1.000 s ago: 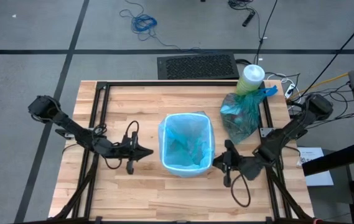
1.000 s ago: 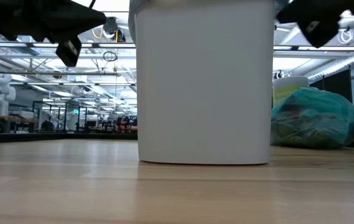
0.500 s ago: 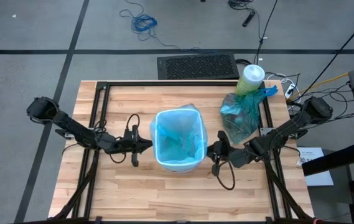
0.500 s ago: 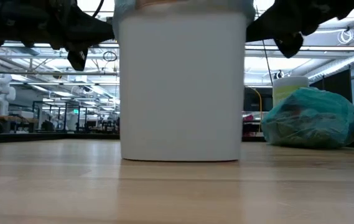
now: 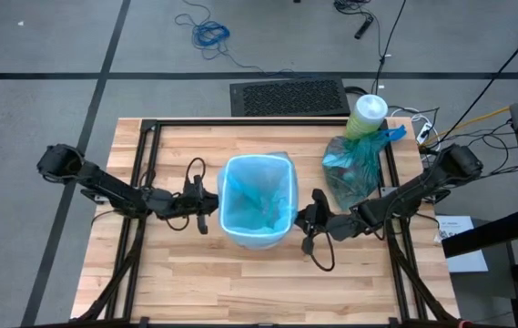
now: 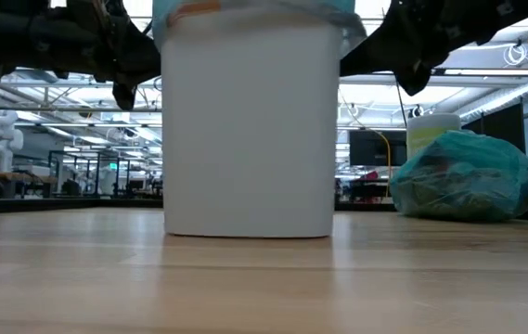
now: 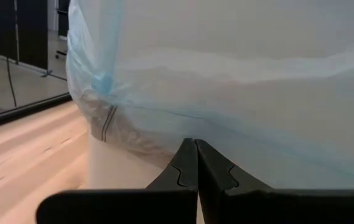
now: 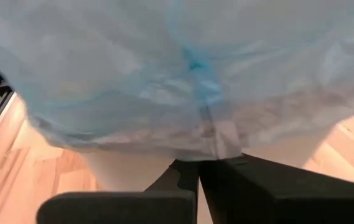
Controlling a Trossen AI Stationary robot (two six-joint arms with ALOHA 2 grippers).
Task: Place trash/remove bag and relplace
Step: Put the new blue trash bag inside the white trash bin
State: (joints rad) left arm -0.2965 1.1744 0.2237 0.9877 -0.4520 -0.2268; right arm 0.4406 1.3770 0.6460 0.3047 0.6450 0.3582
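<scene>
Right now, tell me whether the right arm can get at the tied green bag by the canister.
Probably yes: the right gripper is at the bin, the green bag lies near it, nothing between.

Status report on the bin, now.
Left gripper shut beside the bin, right gripper shut opposite. Pale blue liner fitted. Full green bag set aside. Nothing in the way.
</scene>
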